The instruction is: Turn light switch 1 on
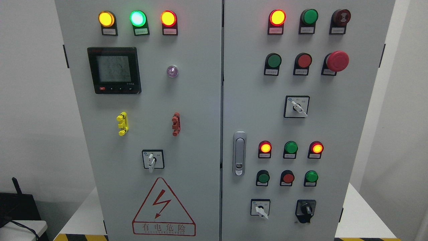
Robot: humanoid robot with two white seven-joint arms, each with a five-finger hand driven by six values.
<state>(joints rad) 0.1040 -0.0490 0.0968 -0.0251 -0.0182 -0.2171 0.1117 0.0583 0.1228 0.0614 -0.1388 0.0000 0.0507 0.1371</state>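
Note:
A grey electrical cabinet [200,100] with two doors fills the head view. On the right door, a row of green [263,177], red [287,177] and green [311,176] push buttons sits under three lamps: a lit red lamp [265,147], an unlit green lamp [291,147] and another lit red lamp [316,147]. Higher up are a green button [274,61], a red button [304,61] and a red mushroom stop button [337,61]. I cannot tell which control is switch 1. Neither hand shows.
White rotary selectors [296,107], [260,210], [152,160] and a black one [305,210] stick out of the doors. A door handle [239,153] sits at the centre seam. The left door carries a meter display [113,70], lit lamps [137,18] and a warning triangle [163,209].

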